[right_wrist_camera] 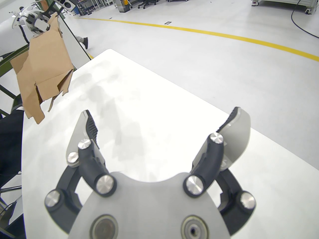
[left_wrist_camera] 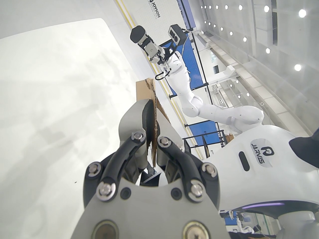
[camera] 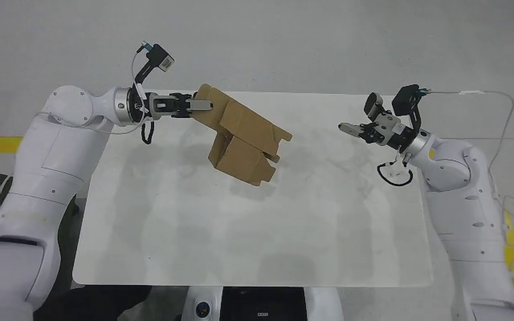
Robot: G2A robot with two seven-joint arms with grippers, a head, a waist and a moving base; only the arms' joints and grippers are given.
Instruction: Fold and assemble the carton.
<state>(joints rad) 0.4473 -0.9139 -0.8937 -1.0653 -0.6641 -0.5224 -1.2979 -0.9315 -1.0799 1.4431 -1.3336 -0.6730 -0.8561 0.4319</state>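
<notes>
From the top view, the left tool (camera: 202, 104) is clamped on the upper corner of the brown cardboard carton (camera: 241, 138) over the far left part of the white worktop (camera: 241, 241). The carton is a partly folded blank that runs away from that tool toward the worktop's middle, with loose flaps at its lower end. The right tool (camera: 351, 128) sits over the far right part of the worktop, well apart from the carton, with its fingers spread and nothing between them.

In the left wrist view, the left tool (left_wrist_camera: 151, 115) has both fingers pressed against a thin corrugated edge of the carton (left_wrist_camera: 145, 88). The panel stands on edge between them and sticks out past the fingertips. The worktop (left_wrist_camera: 62, 88) lies beyond it.

In the right wrist view, the right tool (right_wrist_camera: 162, 118) is wide open and empty above the worktop (right_wrist_camera: 149, 95). Across the worktop, the carton (right_wrist_camera: 42, 63) hangs down from the left tool (right_wrist_camera: 37, 27), which grips its top. Its flaps dangle toward the worktop's edge, and I cannot tell whether the lowest corner touches the surface.
</notes>
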